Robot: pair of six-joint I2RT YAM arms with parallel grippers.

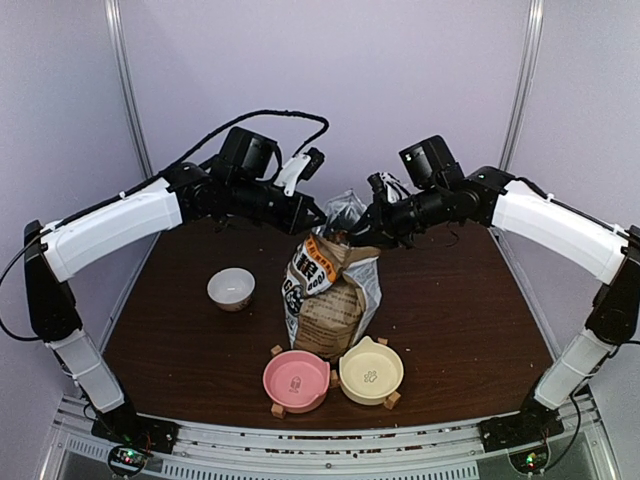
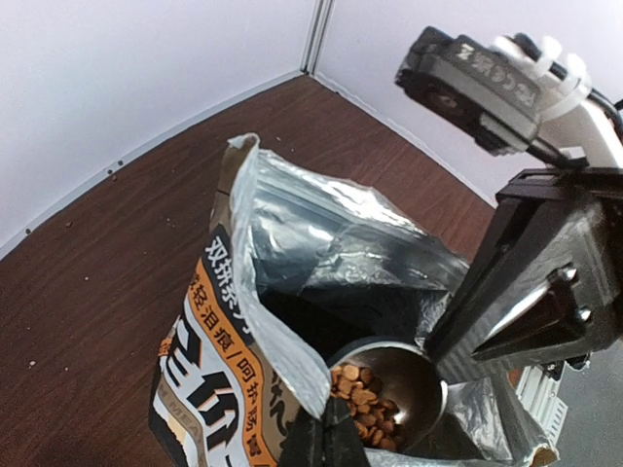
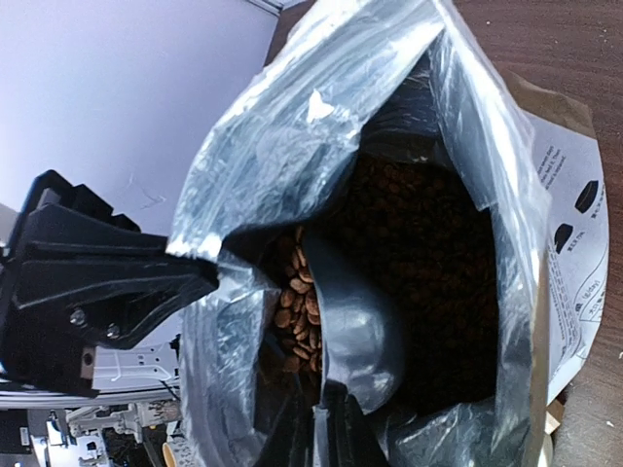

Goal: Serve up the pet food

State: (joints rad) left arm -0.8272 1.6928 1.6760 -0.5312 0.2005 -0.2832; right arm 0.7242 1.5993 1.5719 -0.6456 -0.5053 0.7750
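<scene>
Right gripper clamps the metal scoop [image 2: 414, 375], loaded with pet food [image 2: 362, 394], inside the bag [image 2: 209, 360]; left gripper pinches the bag rim.

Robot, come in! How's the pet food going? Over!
Left gripper shut on bag rim. Right gripper shut on scoop inside bag, pet food in it. Pink bowl, cream bowl empty; nothing blocking.

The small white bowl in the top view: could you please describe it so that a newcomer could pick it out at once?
Find the paper bag standing in the middle of the dark brown table. To its left, apart from it, sits the small white bowl. Unlike the pink bowl and cream bowl at the table's near edge, it is white and stands alone.
</scene>
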